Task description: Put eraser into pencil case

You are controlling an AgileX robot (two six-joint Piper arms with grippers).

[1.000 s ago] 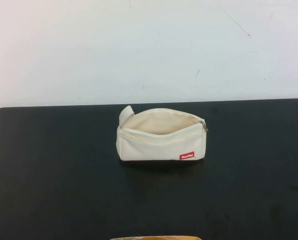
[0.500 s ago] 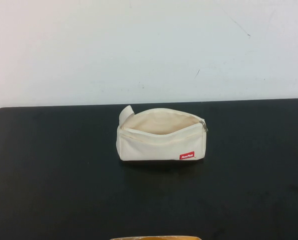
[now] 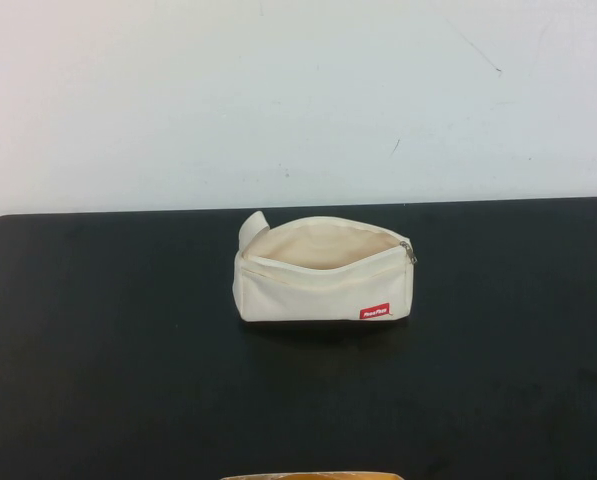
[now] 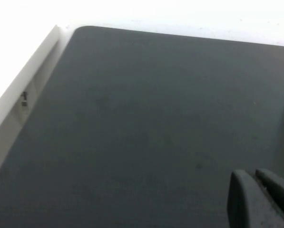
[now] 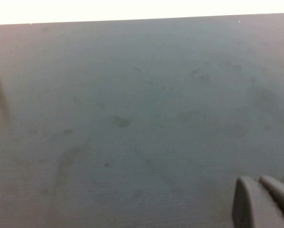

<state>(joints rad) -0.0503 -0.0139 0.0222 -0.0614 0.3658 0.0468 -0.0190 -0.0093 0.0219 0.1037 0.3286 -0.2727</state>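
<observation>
You have the pencil case (image 3: 323, 270) lying unzipped, mouth open, mid-table on the black matte tabletop (image 3: 108, 350) before a white wall (image 3: 278, 90), while the left gripper (image 4: 260, 199) and right gripper (image 5: 263, 202) sit low over bare tabletop, both clenched, fingers together.

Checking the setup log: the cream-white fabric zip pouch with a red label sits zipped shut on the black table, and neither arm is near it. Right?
Not quite. The high view shows the cream-white fabric zip pouch unzipped, its mouth gaping. The rest holds: it sits on the black table, with the left gripper and right gripper away over bare tabletop.
</observation>
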